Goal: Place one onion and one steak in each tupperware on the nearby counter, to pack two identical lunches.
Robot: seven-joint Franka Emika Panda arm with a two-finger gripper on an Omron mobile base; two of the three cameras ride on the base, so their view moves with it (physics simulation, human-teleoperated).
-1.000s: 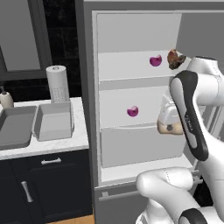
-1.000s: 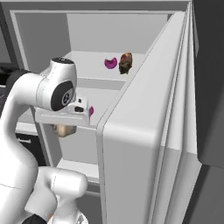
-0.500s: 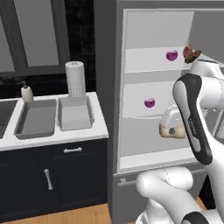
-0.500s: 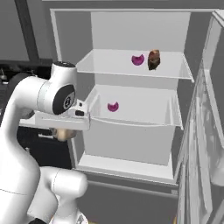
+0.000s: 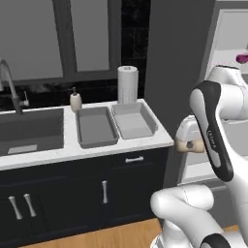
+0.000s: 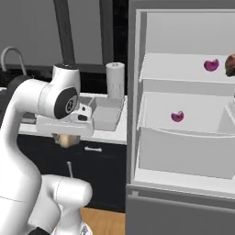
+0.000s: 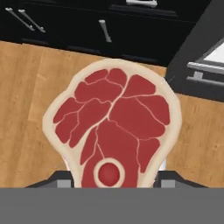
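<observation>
Steak (image 7: 114,138) fills the hand view, a raw red cut with a cream fat rim and a round bone near the bottom, its long axis running up from the fingers, the broad lobed end pointing away from them. The gripper (image 6: 67,139) is pinched on the steak, held in the air over the wooden floor (image 7: 26,87), in front of the dark cabinets (image 5: 72,193). On the counter (image 5: 121,145) two grey tupperware trays sit side by side, touching: the left tupperware (image 5: 96,127) and the right tupperware (image 5: 133,119), both bare inside. A paper-towel roll (image 5: 128,84) stands just behind them, the sink (image 5: 29,131) to their left. In the open fridge, one purple onion (image 6: 177,116) lies on the lower shelf, another onion (image 6: 211,64) on the shelf above.
</observation>
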